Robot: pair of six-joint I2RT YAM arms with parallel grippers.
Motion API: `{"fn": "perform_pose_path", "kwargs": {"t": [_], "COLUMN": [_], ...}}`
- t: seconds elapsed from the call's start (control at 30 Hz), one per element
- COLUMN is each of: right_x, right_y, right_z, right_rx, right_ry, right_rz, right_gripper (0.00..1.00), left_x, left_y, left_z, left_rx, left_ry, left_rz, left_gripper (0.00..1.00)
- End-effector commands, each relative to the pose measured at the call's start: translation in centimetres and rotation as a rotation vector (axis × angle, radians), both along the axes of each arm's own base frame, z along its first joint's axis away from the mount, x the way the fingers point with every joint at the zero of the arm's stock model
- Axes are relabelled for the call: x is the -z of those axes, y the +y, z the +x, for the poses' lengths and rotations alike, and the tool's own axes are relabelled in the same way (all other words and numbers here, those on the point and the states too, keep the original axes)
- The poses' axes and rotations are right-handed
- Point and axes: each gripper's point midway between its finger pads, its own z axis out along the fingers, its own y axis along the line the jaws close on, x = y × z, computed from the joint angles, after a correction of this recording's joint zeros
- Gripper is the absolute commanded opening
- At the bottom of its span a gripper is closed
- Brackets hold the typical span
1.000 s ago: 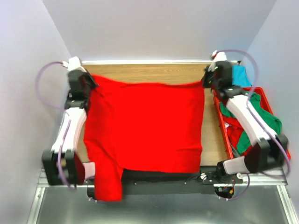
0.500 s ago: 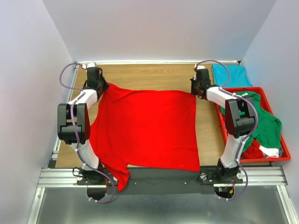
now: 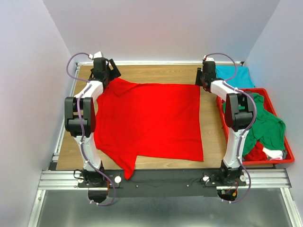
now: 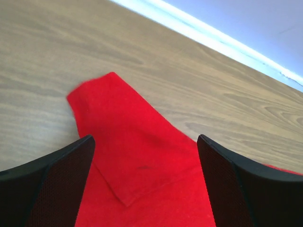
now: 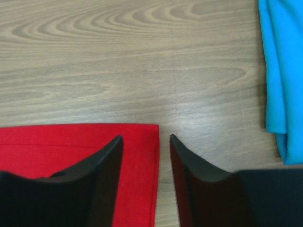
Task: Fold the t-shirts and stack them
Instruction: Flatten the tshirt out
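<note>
Room: plain pale walls (image 3: 156, 28) close in a light wood-grain counter (image 3: 210, 137) on three sides.
Main garment: bright red short-sleeved cotton t-shirt (image 3: 151, 120), spread flat over the middle of the counter. One sleeve trails toward the near edge on the left.
Left claw (image 4: 146, 142): at the far left corner of the red shirt, pointing down at the counter. Its black fingers (image 4: 57, 179) stand wide apart and grip nothing. A pointed corner of red cloth lies flat on the wood between them.
Right claw (image 5: 144, 138): at the far right corner of the red shirt. Its jaws are parted by a narrow gap with bare wood showing through, and nothing is pinched. The square hem corner lies between the fingers, nearer the right-hand one.
Second garment: folded teal cotton t-shirt (image 3: 232, 75), at the far right of the counter, just beside the right claw and apart from the red shirt.
Container: rigid red plastic tray (image 3: 265, 91), along the right edge of the counter.
Tray contents: crumpled green cotton t-shirt (image 3: 267, 125) spilling over the rim. Under it are red and white cloth, possibly more shirts, though the heap is too tangled to say.
</note>
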Motion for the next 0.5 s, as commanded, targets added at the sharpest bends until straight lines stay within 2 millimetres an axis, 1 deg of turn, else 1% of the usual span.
{"fn": "perform_pose_path", "kwargs": {"t": [0.0,0.03,0.07,0.1,0.13,0.17,0.2,0.23,0.27,0.3,0.33,0.37,0.4,0.43,0.47], "right_x": [-5.0,-4.6,-6.1,-6.2,-6.2,-4.7,-4.2,-5.1,-4.8,-3.2,-3.5,-3.0,-1.9,-1.6,-1.0], "right_y": [1.6,1.9,2.2,2.6,3.4,3.8,4.1,5.0,5.3,5.6,6.0,6.3,6.3,6.5,6.6], "right_z": [0.4,-0.6,-1.2,-1.9,-2.9,-4.5,-5.6,-6.6,-7.5,-9.2,-9.9,-10.7,-11.8,-12.4,-12.8], "right_rx": [-0.039,-0.037,-0.051,-0.06,-0.096,-0.102,-0.099,-0.13,-0.141,-0.133,-0.147,-0.151,-0.153,-0.158,-0.156], "right_ry": [-0.079,-0.05,-0.065,-0.051,-0.031,0.027,0.054,0.056,0.073,0.125,0.13,0.152,0.186,0.2,0.216], "right_rz": [0.099,0.128,0.153,0.174,0.215,0.237,0.273,0.319,0.341,0.37,0.399,0.419,0.43,0.442,0.445], "right_gripper": [0.57,0.58,0.58,0.58,0.57,0.56,0.55,0.52,0.49,0.46,0.41,0.39,0.38,0.38,0.37], "left_x": [-6.4,-6.6,-9.1,-9.6,-10.0,-8.0,-8.9,-8.3,-6.0,-5.8,-4.9,-2.8,-2.0,-1.1,0.6], "left_y": [0.5,0.7,1.0,1.3,1.6,1.9,2.2,2.2,2.2,2.2,2.2,2.1,2.1,2.0,2.0], "left_z": [0.0,-0.8,-1.7,-2.4,-3.2,-4.9,-6.0,-6.9,-8.4,-9.3,-10.0,-11.3,-11.8,-12.3,-12.9], "left_rx": [-0.018,-0.023,-0.041,-0.053,-0.069,-0.082,-0.097,-0.102,-0.104,-0.103,-0.104,-0.102,-0.1,-0.098,-0.098], "left_ry": [-0.114,-0.114,-0.156,-0.164,-0.168,-0.1,-0.113,-0.099,-0.046,-0.035,-0.016,0.032,0.051,0.072,0.11], "left_rz": [0.046,0.05,0.059,0.067,0.072,0.079,0.08,0.077,0.077,0.072,0.067,0.065,0.063,0.057,0.055], "left_gripper": [0.98,0.98,0.98,0.98,0.99,0.92,0.86,0.83,0.74,0.71,0.63,0.59,0.55,0.52,0.51]}}
